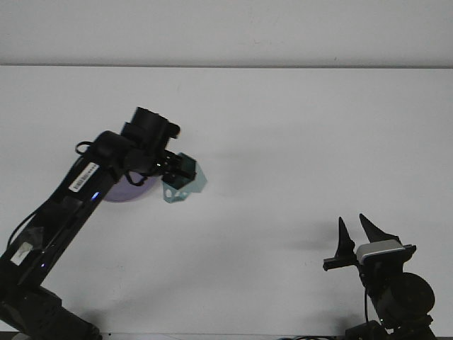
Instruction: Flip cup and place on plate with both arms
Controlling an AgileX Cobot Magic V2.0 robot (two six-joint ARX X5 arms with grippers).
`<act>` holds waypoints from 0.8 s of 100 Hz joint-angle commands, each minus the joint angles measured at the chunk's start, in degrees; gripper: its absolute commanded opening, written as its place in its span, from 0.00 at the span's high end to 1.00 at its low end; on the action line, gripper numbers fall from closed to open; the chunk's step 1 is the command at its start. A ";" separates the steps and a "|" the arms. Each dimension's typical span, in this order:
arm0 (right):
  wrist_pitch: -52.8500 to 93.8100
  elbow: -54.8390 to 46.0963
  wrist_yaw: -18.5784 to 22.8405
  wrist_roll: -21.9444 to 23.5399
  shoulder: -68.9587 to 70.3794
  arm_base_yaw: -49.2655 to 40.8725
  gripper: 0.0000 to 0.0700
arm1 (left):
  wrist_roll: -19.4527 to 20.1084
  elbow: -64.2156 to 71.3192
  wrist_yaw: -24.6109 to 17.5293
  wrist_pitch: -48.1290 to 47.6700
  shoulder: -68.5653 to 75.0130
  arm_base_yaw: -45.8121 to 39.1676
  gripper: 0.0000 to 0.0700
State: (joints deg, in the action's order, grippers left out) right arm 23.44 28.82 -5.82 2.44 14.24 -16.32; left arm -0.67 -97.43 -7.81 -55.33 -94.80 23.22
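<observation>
The left hand (pixel 177 172) is clamped on the translucent green cup (pixel 185 180), held tilted just right of the mostly hidden purple plate (pixel 131 191); level it mouth-up over the plate's middle before releasing, while the right hand (pixel 355 234) idles apart

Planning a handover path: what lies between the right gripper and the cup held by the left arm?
Nothing: in the front view, only bare white table lies between the right gripper and the cup.

Table (pixel 297 142): white, matte, fills most of the view.
Wall (pixel 226 32): plain light grey, meets the table's far edge.
Lighting: even, diffuse; soft shadows on the tabletop.
</observation>
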 commanded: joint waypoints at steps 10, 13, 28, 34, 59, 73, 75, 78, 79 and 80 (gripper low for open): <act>-0.59 0.48 0.02 0.81 0.09 -0.11 0.56 | 3.08 -1.29 1.01 -2.08 -0.04 -10.25 0.98; -0.59 0.48 0.04 0.83 0.09 -0.11 0.56 | 3.37 -1.29 1.01 -2.12 -0.04 -12.31 0.98; -0.39 0.48 0.98 0.87 0.09 -0.11 0.56 | 5.73 -1.29 1.01 -0.09 -1.33 -20.09 0.98; -0.28 0.48 1.51 1.05 0.09 -0.11 0.56 | 6.32 -1.29 1.01 0.46 -2.58 -22.53 0.98; -0.24 0.48 1.42 1.05 0.09 -0.11 0.56 | 8.20 -1.29 3.61 1.16 -9.53 -26.80 0.98; -0.24 0.48 1.44 1.05 0.09 -0.11 0.56 | 8.76 -1.29 3.74 2.69 -12.87 -27.34 0.98; -0.22 0.48 1.44 1.05 0.09 -0.11 0.56 | 8.79 -1.29 3.76 2.69 -13.22 -27.34 0.98; -0.22 0.48 1.42 1.05 0.09 -0.11 0.56 | 8.79 -1.29 3.78 2.75 -13.90 -27.34 0.98; -0.22 0.48 1.44 1.05 0.09 -0.11 0.56 | 8.79 -1.29 3.78 2.82 -14.12 -27.34 0.98; -0.22 0.48 1.42 1.05 0.09 -0.11 0.56 | 8.79 -1.29 3.78 2.84 -14.29 -27.34 0.98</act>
State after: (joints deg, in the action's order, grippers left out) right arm 23.53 28.82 -4.43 2.85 14.24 -16.34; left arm 7.18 -97.45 -4.34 -52.64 -106.78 -3.95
